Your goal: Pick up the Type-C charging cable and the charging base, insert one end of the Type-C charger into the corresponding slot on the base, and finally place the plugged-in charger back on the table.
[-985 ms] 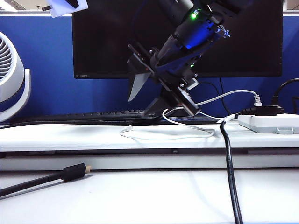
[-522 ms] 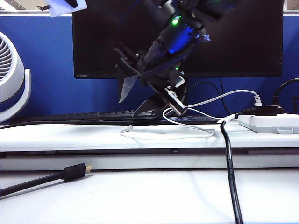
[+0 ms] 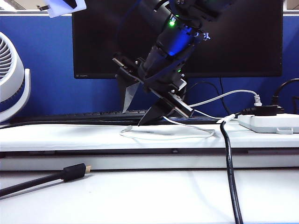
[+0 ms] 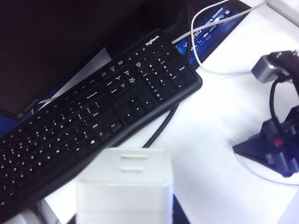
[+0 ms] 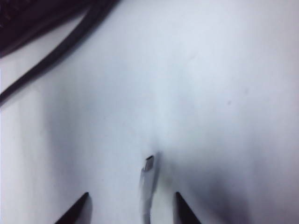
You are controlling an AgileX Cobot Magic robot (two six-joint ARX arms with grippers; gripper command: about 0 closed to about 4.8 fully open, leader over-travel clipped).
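Observation:
The Type-C charging cable lies in a loop on the table's raised ledge, its plug end at the left. My right gripper hangs open just above that end, fingers pointing down. In the right wrist view the plug and its cord lie between the open fingertips of the right gripper, untouched. My left gripper is shut on the charging base, held high at the exterior view's top left corner, where the base just shows.
A black keyboard and a monitor stand behind the ledge. A white power strip sits at the right with a thick black cord running forward. A black gold-tipped cable lies front left; a fan stands far left.
The right gripper has swung left and dropped toward the cable's plug end on the ledge. The left gripper and the base have stayed put.

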